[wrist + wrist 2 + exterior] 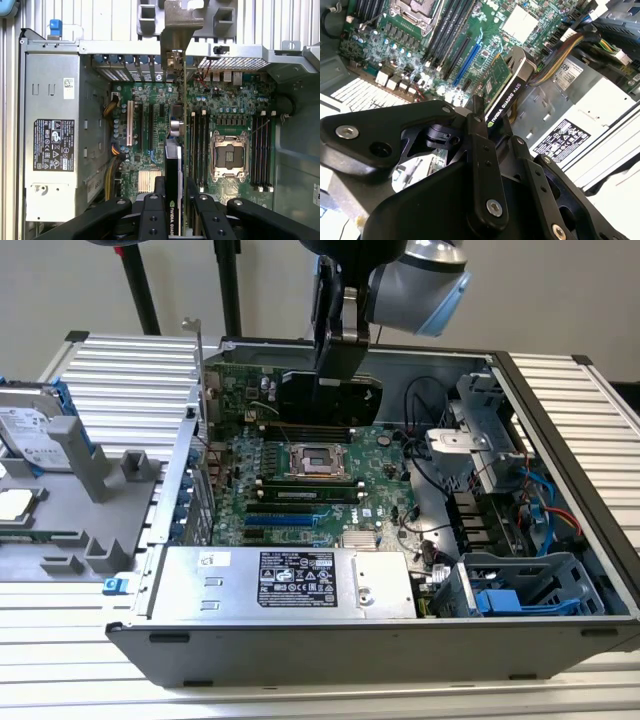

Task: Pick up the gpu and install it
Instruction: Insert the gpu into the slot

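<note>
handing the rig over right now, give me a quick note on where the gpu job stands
Gripper: shut on the gpu, holding it edge-on between the fingers; the exterior view shows the card held above the motherboard inside the open case.
GPU: off its pickup spot, silver bracket toward the case's rear slot wall, card lined up along the expansion slots.
Done: pickup.
Left: the card is not seated in a slot; I cannot tell how close it is to the board.
</note>
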Robot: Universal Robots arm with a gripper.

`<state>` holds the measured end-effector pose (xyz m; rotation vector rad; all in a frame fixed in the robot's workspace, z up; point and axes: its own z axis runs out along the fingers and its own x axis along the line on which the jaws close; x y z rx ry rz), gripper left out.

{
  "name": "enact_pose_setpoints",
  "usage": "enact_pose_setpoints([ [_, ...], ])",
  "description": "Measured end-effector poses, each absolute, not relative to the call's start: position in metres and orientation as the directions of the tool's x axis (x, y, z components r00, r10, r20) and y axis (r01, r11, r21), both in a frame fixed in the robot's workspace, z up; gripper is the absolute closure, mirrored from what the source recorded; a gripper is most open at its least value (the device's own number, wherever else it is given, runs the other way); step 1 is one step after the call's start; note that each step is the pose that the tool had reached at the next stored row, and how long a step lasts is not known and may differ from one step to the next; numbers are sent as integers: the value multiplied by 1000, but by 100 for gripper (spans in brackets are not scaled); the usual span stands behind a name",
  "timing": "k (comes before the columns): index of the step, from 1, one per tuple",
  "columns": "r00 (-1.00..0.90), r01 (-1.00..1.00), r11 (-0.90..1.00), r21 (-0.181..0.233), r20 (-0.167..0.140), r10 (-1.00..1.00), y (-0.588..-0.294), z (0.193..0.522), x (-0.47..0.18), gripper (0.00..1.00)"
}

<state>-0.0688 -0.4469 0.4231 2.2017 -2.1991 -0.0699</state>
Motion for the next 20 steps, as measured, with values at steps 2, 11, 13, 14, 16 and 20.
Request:
enact_pose_setpoints([
  [2, 1, -999, -2, 52, -11, -1000, -447, 423, -69, 100],
  [11, 3, -999, -3, 52, -11, -1000, -447, 423, -69, 100],
  [13, 8, -999, -8, 52, -11, -1000, -447, 423, -69, 100],
  [14, 11, -999, -12, 52, -11, -1000, -447, 423, -69, 100],
  [16, 20, -998, -20, 52, -11, -1000, -447, 423, -69, 100],
  [20, 38, -998, -39, 52, -11, -999, -447, 423, -69, 100],
])
